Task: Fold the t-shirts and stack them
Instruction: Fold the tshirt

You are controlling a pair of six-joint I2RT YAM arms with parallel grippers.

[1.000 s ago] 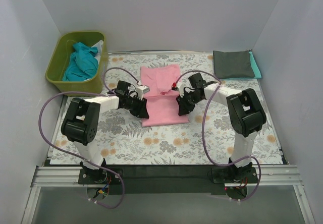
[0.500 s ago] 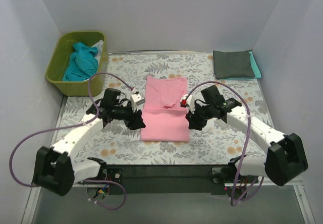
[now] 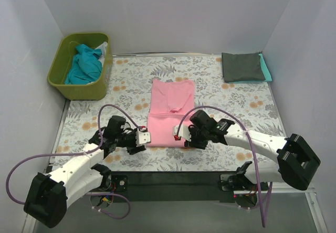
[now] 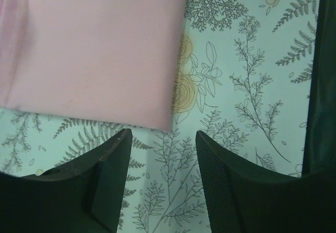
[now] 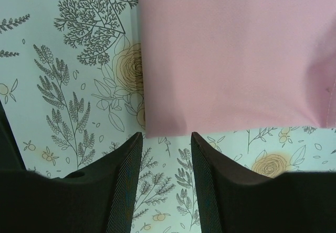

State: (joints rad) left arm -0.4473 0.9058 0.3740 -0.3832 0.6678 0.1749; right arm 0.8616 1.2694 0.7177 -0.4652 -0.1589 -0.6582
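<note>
Far left: tub (image 3: 62, 60) holds the loose teal shirts (image 3: 84, 65), not started.

Left fingers (image 4: 110, 180): released, nothing between them. They sit low over the bench (image 3: 236, 102), just short of the near left corner of the pink shirt (image 3: 170, 112). A second ago this arm was at the shirt's left edge, about halfway up; it has since backed off to the near hem.

The pink shirt has come toward the arms over the last second. It now lies flat as a narrow strip in the middle of the bench, near hem close to the bench's front edge. The sides look already folded in, with a small ridge mid-strip.

Right fingers (image 5: 123, 186): also released and empty, mirrored at the near right corner. The hem edge is just ahead of the tips, not touching as far as I can tell.

Read: drag and release done. Next is probably pinching both hem corners and folding away from the arms. The tips need to get under a thin edge.

Far right: folded grey shirt (image 3: 241, 66) with a teal layer (image 3: 267, 69) showing at its right edge. That's the stack target.
</note>
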